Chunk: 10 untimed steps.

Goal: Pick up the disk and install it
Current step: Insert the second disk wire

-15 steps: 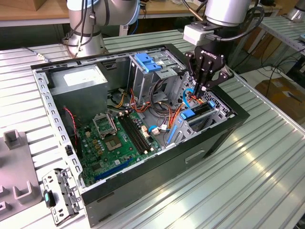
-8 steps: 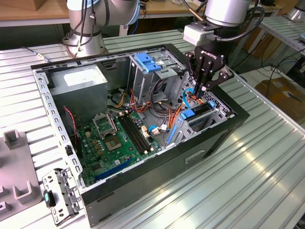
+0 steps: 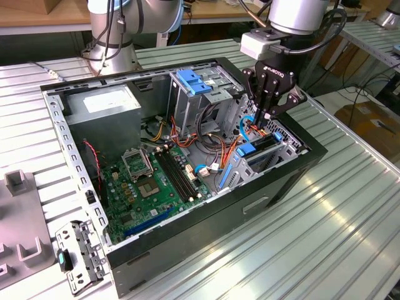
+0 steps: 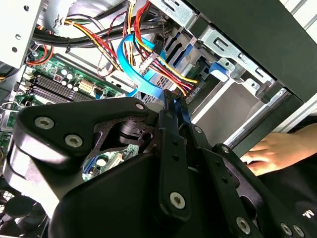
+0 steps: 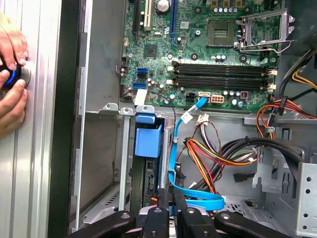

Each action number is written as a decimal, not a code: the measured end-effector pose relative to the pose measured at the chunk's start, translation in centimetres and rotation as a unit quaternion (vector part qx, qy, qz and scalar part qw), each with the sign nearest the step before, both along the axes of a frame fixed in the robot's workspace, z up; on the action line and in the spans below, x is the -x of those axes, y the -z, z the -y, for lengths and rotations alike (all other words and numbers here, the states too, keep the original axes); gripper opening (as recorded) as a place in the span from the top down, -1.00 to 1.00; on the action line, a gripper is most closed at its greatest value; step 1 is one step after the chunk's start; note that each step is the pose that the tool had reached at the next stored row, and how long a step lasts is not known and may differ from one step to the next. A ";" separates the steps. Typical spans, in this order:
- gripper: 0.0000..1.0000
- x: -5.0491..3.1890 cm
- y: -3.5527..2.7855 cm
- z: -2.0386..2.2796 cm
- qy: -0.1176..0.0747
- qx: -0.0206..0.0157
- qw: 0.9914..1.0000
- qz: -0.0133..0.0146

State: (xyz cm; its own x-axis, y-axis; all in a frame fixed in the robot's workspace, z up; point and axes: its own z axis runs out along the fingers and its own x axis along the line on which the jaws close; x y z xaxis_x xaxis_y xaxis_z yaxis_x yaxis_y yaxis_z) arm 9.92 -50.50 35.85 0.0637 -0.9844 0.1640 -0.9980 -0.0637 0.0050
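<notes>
Exterior view: gripper point(image 3: 267, 117) hangs over the drive bay point(image 3: 284, 153) at the open case's point(image 3: 187, 247) right end.
Fingers: drawn close together, pointing down; whether they grip anything, cannot tell.
Disk point(image 3: 257, 149): seated in the bay, blue frame up, just below the fingertips.
First wrist view: disk point(image 5: 148, 144) in its slot; a hand point(image 5: 12, 79) rests outside the case.

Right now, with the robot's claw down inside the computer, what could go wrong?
The gripper sits low in the case, right among the orange and red wires and the light-blue cable. It might snag or pinch one of them. The disk looks partly in its bay, so a crooked push might jam it. A person's hand rests on the table close to the case and could get bumped.
</notes>
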 end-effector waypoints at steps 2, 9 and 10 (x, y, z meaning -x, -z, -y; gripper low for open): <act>0.68 0.19 0.00 0.00 0.000 0.000 1.000 0.009; 0.68 1.27 0.01 0.01 0.000 -0.002 0.999 0.035; 0.68 1.60 0.04 0.03 0.000 -0.003 0.999 0.040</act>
State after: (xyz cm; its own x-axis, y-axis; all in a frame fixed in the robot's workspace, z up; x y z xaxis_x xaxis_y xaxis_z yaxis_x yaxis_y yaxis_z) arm 8.32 -50.53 35.81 0.0514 -0.9853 0.1629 -0.9951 -0.0643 -0.0748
